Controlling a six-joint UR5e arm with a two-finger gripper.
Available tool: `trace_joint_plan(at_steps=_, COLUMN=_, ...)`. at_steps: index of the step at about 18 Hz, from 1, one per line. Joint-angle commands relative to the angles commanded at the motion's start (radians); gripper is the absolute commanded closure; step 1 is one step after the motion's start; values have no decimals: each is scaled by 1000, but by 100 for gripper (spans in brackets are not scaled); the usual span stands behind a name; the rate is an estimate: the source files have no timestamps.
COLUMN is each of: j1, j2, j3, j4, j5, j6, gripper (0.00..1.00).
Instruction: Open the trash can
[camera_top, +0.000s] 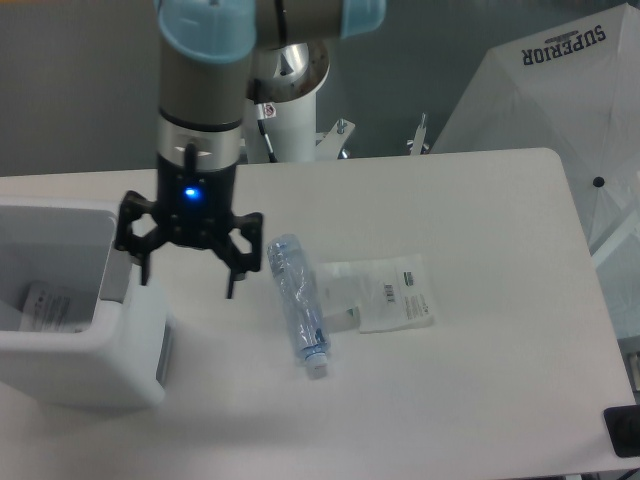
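Observation:
The trash can (60, 370) is a large white boxy bin at the left edge of the table. Its top stands open and I see the grey inside with a piece of paper (45, 308) in it. A white panel (140, 325) stands at its right side, with a grey strip (165, 352) on its edge. My gripper (188, 282) points down with its jaws spread wide and empty. Its left finger (143, 262) is over the bin's right rim and its right finger (234, 272) is over the table.
A clear plastic bottle (298, 305) lies on the table right of the gripper. A flat clear packet (385, 292) lies beside it. A white umbrella (560, 90) stands past the table's far right corner. A dark object (625, 432) sits at the front right edge.

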Motion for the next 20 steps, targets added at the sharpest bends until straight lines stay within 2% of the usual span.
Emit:
trace_joint_plan(at_steps=6, j1=159, j2=-43, j3=-23, j4=3, j5=6, j6=253, gripper=0)
trace_joint_plan(at_steps=9, j1=222, j2=-77, j3=-21, j4=5, j5=17, j6=283, gripper=0)
trace_joint_plan(at_steps=12, j1=261, j2=-101, j3=-28, j4=0, j5=74, j6=342, gripper=0)
trace_joint_plan(at_steps=15, j1=320, j2=-135, j3=-51, j4=2, j5=103, j6=550, gripper=0)
trace_joint_plan(at_steps=18, j1=376, j2=-146, j3=-71, j4=2, j5=104, j6=767, gripper=0)
trace_joint_plan(at_steps=20, j1=396, j2=-147, j3=-77, j4=-3, j5=106, j6=859, gripper=0)
